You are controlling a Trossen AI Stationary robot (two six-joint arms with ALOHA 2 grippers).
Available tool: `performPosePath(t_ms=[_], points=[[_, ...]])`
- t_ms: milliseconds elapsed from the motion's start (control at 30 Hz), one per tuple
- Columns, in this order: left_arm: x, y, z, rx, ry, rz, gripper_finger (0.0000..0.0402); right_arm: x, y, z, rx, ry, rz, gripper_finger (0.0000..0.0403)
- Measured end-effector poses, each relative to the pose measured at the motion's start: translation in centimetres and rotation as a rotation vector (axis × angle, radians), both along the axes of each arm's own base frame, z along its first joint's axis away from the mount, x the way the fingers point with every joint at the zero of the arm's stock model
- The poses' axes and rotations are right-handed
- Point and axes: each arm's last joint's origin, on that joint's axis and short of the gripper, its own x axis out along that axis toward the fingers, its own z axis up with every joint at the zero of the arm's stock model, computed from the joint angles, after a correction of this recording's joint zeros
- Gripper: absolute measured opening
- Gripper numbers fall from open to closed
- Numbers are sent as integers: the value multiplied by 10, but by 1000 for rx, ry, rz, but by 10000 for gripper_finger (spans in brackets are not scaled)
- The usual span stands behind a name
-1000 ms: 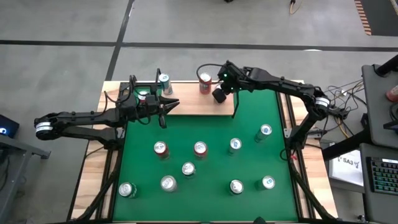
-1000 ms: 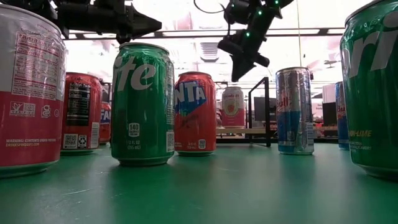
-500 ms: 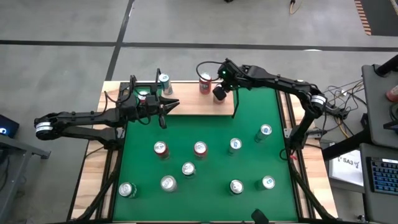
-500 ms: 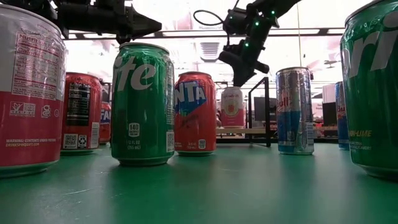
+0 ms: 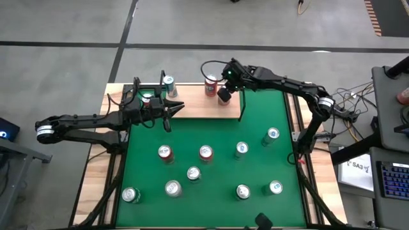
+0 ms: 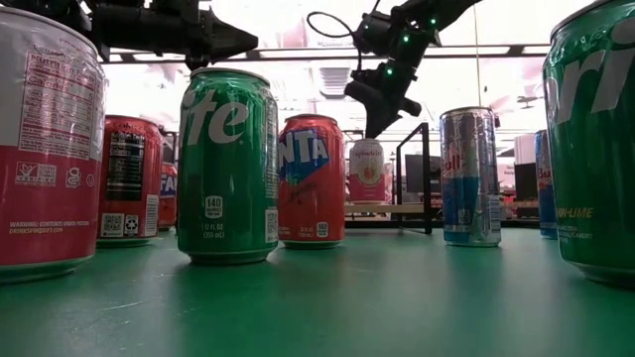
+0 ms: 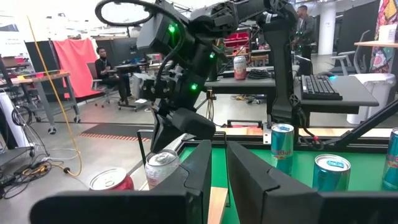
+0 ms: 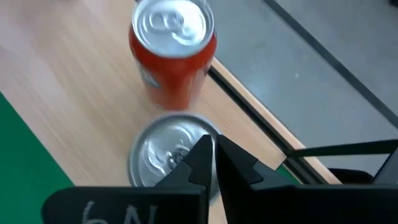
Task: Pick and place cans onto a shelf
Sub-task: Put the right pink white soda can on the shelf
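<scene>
The right gripper (image 5: 223, 95) hangs over the shelf (image 5: 198, 108) at about twelve o'clock on the table (image 5: 211, 160), its fingers (image 8: 205, 158) pressed together and empty. Their tips sit just above the silver top of a can (image 8: 171, 152) standing on the wood, though whether they touch the lid cannot be told. A red can (image 5: 211, 84) stands just beside that one, toward the shelf's far edge, and in the low view the pale pink-and-white can (image 6: 366, 171) is directly under the dark fingers. Out at ten o'clock the left gripper (image 5: 167, 108) reaches across the near edge of the shelf, its fingers (image 7: 196, 171) nearly together with a thin slit between them and nothing held. One more can stands at that end of the shelf, a green-and-silver one (image 5: 169, 85) at the back, and a red-topped one (image 5: 147, 99) stands on the green table top close by the left wrist. Nine other cans stand loose on the green table top, spread from the centre toward six o'clock: two red ones (image 5: 165, 153) side by side near the middle, a silver one (image 5: 193, 173) below them, and blue-green ones (image 5: 273, 135) toward three and five o'clock. A black wire upright (image 5: 241, 105) rises at the shelf's three o'clock end.
</scene>
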Motion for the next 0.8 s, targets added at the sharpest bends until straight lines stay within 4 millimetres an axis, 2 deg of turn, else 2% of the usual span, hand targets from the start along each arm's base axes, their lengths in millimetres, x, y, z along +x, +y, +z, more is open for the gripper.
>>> performPosePath(t_ms=[200,467,800], points=[[0,0,0,0,0,0,36,5,5,7,2,-44,-5,12],[0,0,0,1,0,0,36,10,18,0,32,-30,14,12],[0,0,0,0,4,0,36,9,18,-5,23,2,39,12]])
